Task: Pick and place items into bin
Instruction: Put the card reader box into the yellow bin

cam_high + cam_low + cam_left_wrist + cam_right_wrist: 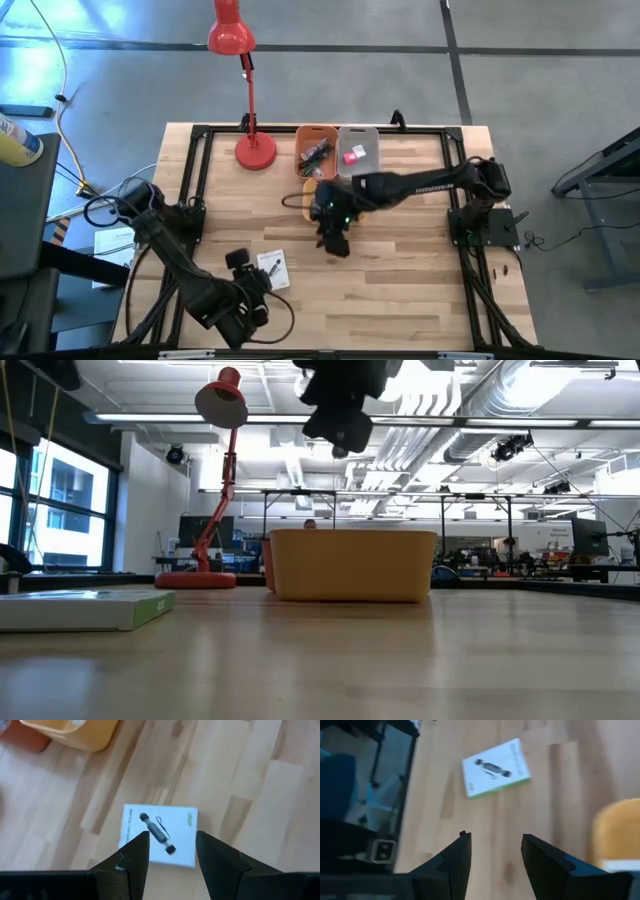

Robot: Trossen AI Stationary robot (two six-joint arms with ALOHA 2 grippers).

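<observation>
A flat white box with a black print and a green edge lies on the table point(276, 268) point(160, 836) point(496, 767) point(85, 608). My left gripper point(250, 278) point(172, 851) is open and hovers above the box's near-left part, touching nothing. My right gripper point(336, 240) point(496, 845) point(340, 405) is open and empty. It hangs high over the table's middle, just in front of the yellow bin point(312, 190) point(350, 565). A red-pink cube point(352, 155) lies in the clear bin point(368, 140). Dark items point(314, 153) lie in the orange bin point(303, 136).
The red desk lamp point(255, 150) point(225, 400) stands at the table's far left, beside the orange bin. The three bins cluster at the far middle, with the right arm point(420, 185) reaching across the yellow one. Bare wood point(400, 290) lies toward the near right.
</observation>
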